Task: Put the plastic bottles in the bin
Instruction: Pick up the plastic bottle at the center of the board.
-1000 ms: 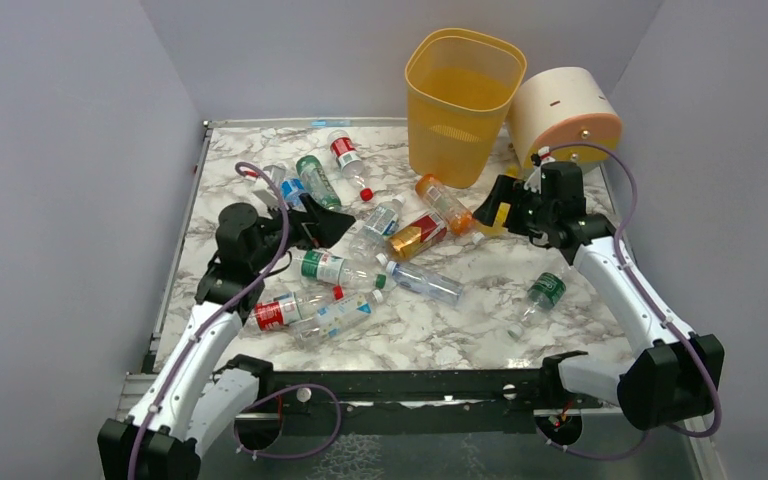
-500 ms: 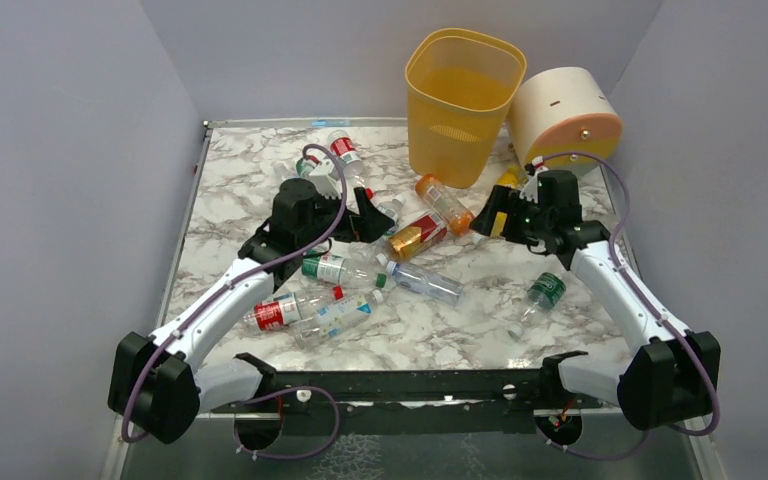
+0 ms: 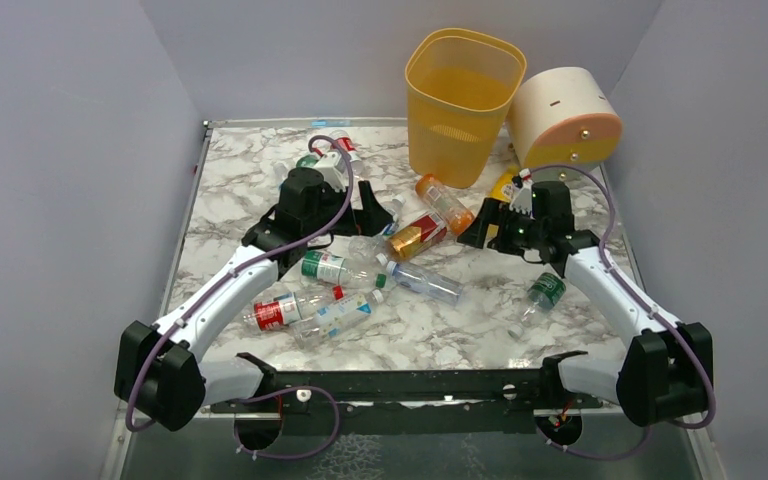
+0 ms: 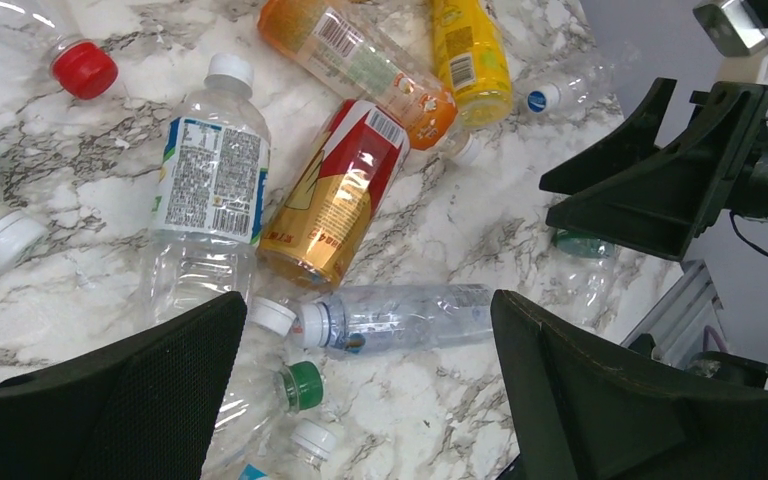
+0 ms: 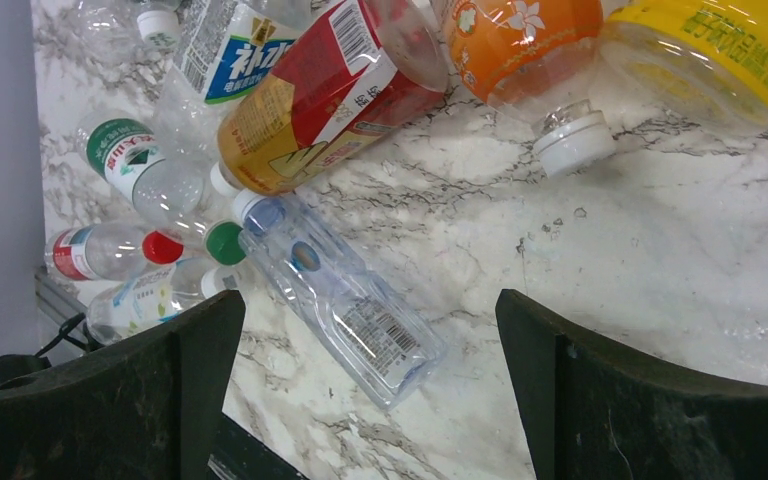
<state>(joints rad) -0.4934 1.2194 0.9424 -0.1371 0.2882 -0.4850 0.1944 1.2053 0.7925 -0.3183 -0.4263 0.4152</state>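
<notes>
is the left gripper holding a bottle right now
No, the left gripper hangs wide open above the clear bottle, gripping nothing.

We see plain grey walls (image 3: 60, 150) closing in three sides of a white marble-patterned table (image 3: 460, 330), evenly lit.

Cream-and-peach cylinder (image 3: 565, 118) at far right corner of marble table (image 3: 230, 172).
</notes>
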